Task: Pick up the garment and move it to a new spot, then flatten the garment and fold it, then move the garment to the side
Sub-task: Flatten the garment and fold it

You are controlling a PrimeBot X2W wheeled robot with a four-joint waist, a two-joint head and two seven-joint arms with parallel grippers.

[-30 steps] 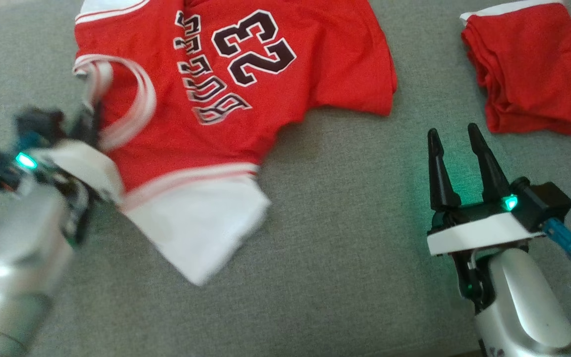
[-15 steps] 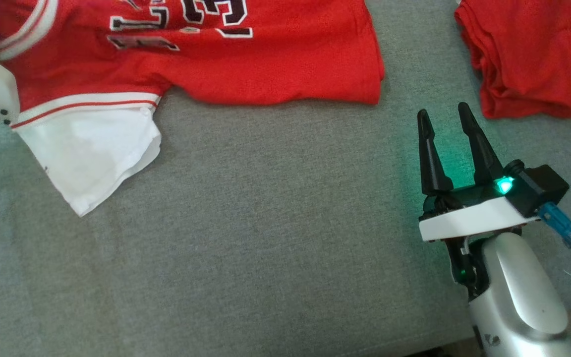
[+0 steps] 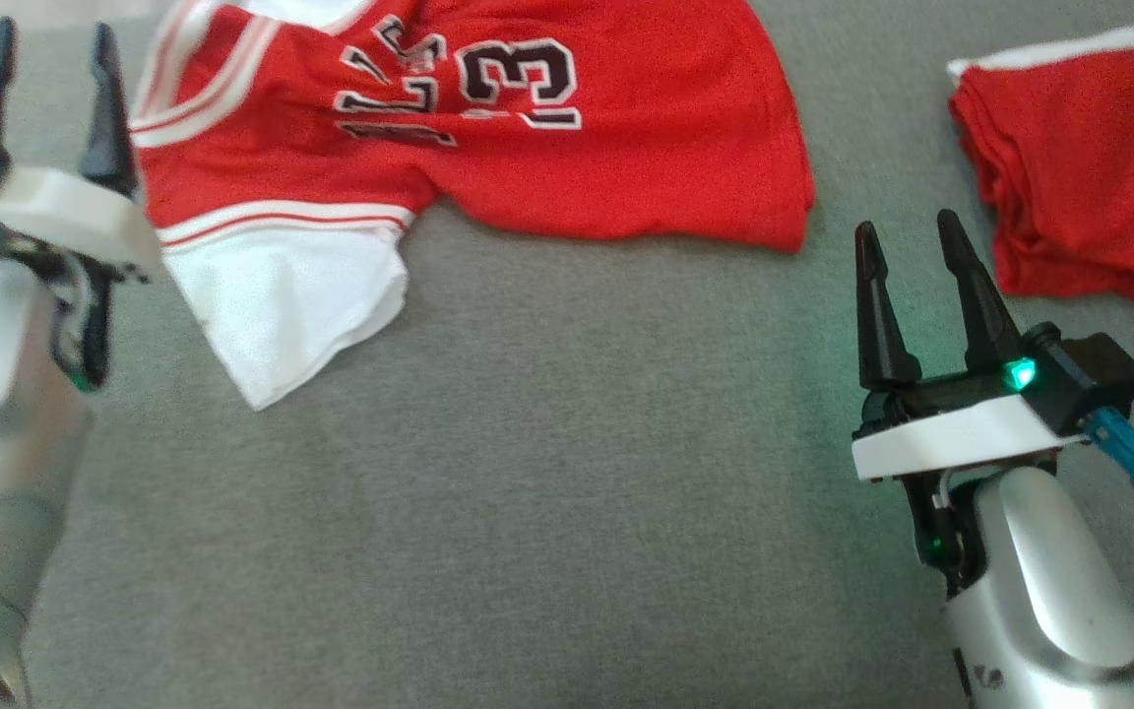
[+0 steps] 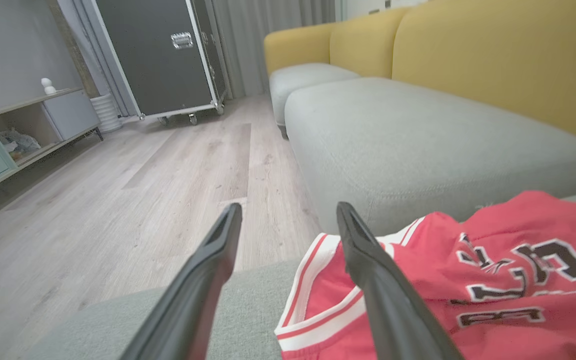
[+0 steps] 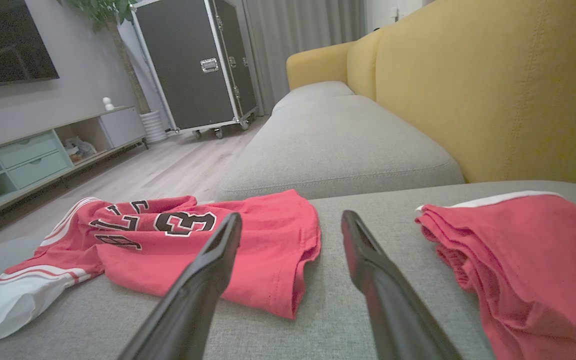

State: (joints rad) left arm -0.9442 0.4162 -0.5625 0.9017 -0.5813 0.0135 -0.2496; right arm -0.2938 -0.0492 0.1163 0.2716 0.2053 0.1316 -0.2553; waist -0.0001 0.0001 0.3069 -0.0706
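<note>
A red jersey with black-and-white lettering, number 23 and a white sleeve lies rumpled on the grey sofa seat; it also appears as the jersey and the jersey in the wrist views. My left gripper stands open just left of the striped collar, holding nothing; the left gripper points past the seat edge. My right gripper is open and empty above the seat, right of the jersey's hem.
A folded red garment lies at the far right of the seat, close to my right fingers. A yellow backrest, another grey cushion, wooden floor, a black wheeled case and a low shelf unit surround the sofa.
My left gripper has let go of the collar and now stands open beside it. The jersey lies less spread out. The head camera shifted; my right gripper kept its pose.
</note>
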